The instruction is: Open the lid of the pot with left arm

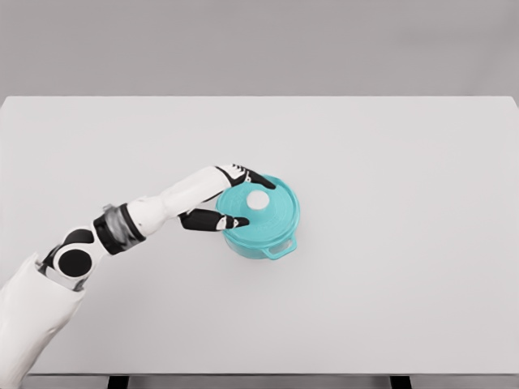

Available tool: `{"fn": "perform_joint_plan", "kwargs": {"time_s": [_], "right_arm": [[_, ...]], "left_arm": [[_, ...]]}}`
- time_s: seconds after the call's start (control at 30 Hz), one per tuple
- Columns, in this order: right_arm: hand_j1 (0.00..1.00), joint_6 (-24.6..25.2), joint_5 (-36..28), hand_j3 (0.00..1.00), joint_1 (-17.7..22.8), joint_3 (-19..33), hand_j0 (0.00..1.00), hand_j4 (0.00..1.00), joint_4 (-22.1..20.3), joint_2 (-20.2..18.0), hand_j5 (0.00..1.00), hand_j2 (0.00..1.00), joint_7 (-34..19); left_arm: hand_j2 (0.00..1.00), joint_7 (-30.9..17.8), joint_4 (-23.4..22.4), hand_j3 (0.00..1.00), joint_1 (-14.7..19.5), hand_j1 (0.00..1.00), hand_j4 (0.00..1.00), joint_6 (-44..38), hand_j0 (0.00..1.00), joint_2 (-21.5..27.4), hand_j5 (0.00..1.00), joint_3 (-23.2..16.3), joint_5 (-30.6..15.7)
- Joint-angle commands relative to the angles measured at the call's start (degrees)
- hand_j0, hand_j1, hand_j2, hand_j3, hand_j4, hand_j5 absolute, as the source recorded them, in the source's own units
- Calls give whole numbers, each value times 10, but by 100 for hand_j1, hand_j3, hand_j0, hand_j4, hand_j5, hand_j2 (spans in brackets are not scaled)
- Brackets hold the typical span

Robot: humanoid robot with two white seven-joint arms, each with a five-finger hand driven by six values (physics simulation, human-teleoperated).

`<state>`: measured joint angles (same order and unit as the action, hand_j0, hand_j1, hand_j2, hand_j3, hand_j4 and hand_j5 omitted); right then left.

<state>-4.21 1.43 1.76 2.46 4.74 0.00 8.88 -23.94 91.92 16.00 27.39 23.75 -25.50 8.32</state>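
The teal pot (261,220) sits near the middle of the white desk (389,162), with its lid (258,207) on and a white knob (258,199) on top. The left robot hand (229,197) is spread wide around the lid's left rim, holding nothing yet, so this looks like the reach-and-grasp step. Next, the fingers likely need to close on the lid or knob, then lift straight up.
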Motion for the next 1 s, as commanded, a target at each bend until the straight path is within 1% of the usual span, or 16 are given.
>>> {"fn": "perform_joint_plan", "kwargs": {"time_s": [0.0,0.07,0.4,0.43,0.47,0.5,0.6,0.7,0.97], "right_arm": [[100,0,0,100,0,0,100,100,0,0,100,100,0],[100,0,0,100,0,0,100,100,0,0,100,100,0],[100,0,0,100,0,0,100,100,0,0,100,100,0],[100,0,0,100,0,0,100,100,0,0,100,100,0],[100,1,0,100,0,0,100,100,0,0,100,100,0],[100,0,0,100,0,0,100,100,0,0,100,100,0],[100,1,0,100,0,0,100,100,0,0,100,100,0],[100,0,0,100,0,0,100,100,0,0,100,100,0],[100,0,0,100,0,0,100,100,0,0,100,100,0]], "left_arm": [[71,0,-5,71,0,71,71,-1,71,-7,71,-2,2],[71,0,-15,71,4,71,71,0,71,-12,71,-2,8],[72,0,-9,72,10,72,72,-6,72,-12,72,1,-1],[72,0,-9,72,10,72,72,-6,72,-13,72,1,-4],[72,0,-9,72,11,72,72,-8,72,-13,72,1,-23],[73,0,-9,73,10,73,73,-27,73,-13,73,0,-31],[73,0,-9,73,11,73,73,-36,73,-13,73,0,-33],[73,0,-9,73,11,73,73,-46,73,-14,73,0,-45],[73,0,-8,73,2,73,73,-46,73,-15,73,-9,-45]]}}
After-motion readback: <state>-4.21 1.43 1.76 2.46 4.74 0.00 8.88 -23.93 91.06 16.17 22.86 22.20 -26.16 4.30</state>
